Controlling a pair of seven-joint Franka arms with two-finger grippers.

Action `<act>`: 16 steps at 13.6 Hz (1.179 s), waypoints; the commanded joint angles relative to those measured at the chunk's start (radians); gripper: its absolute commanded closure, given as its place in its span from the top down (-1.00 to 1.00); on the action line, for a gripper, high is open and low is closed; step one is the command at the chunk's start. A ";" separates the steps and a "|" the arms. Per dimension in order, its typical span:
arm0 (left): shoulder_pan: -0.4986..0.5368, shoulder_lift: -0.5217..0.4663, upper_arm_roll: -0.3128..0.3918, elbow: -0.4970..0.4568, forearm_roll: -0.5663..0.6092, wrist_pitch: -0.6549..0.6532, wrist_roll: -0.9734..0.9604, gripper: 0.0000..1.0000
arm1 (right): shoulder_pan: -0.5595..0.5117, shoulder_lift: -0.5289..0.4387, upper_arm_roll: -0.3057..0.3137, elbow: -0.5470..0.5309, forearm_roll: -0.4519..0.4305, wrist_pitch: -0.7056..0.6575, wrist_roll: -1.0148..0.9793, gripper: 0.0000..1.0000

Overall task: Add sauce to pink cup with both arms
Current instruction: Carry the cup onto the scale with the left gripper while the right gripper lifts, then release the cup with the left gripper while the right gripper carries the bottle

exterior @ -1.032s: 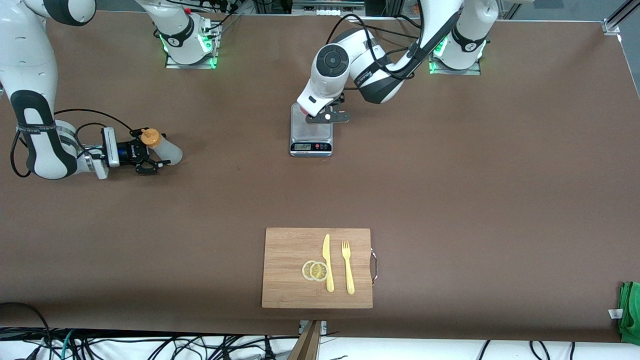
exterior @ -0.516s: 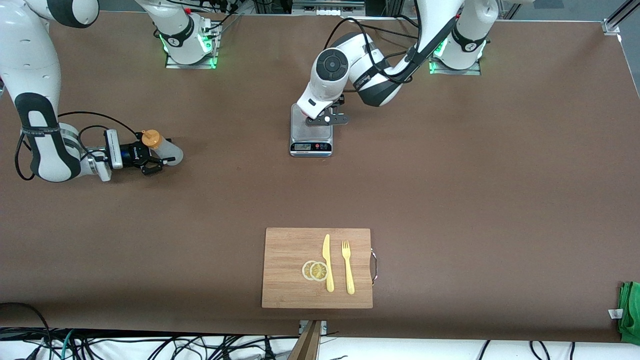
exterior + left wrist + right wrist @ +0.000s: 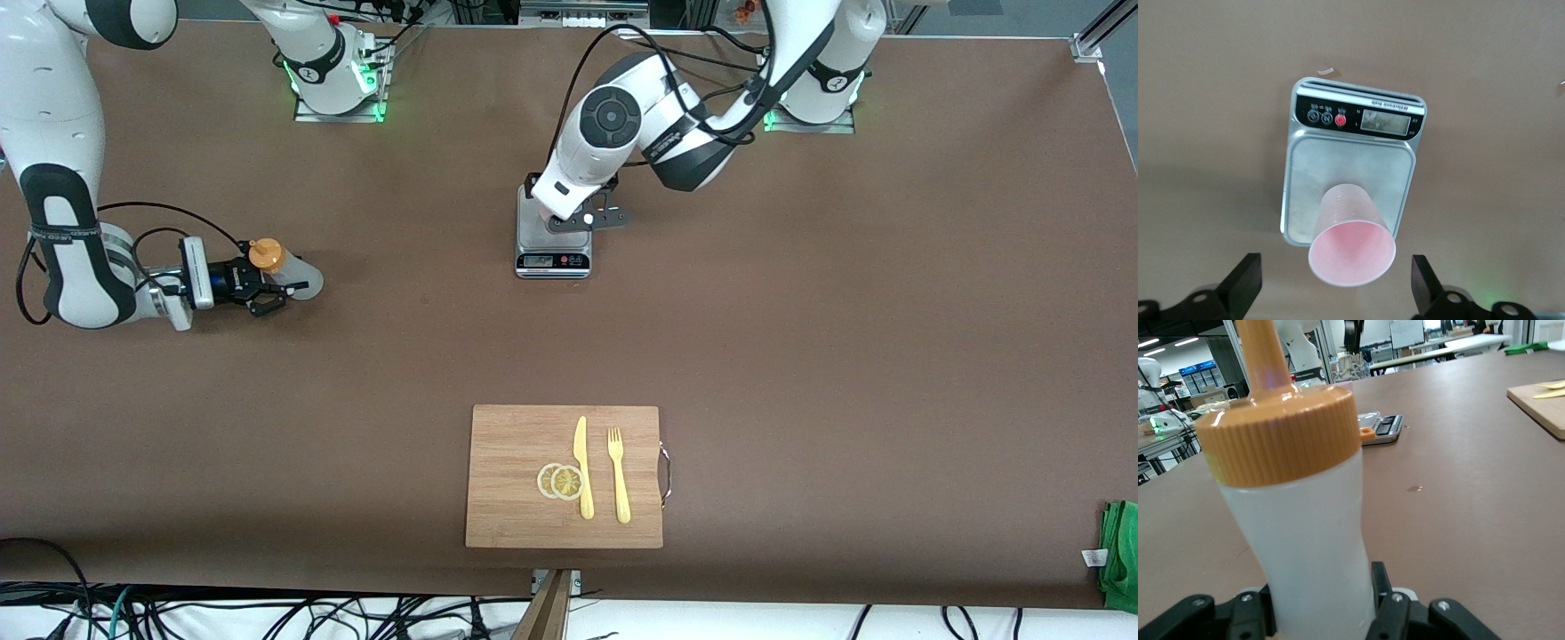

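Sauce bottle and pink cup, well apart

The whitish sauce bottle (image 3: 283,270), orange-capped, is held in the right gripper; the empty pink cup (image 3: 1351,235) stands upright on the grey scale (image 3: 1350,170).

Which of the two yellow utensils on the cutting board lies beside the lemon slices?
The knife: its handle lies right beside the nearer lemon slice. The fork lies apart, toward the left arm's end of the cutting board.
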 commanded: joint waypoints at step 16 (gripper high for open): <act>0.226 -0.172 0.576 0.272 0.149 -0.398 0.820 1.00 | 0.579 -0.244 0.024 0.305 -0.631 0.021 0.963 0.06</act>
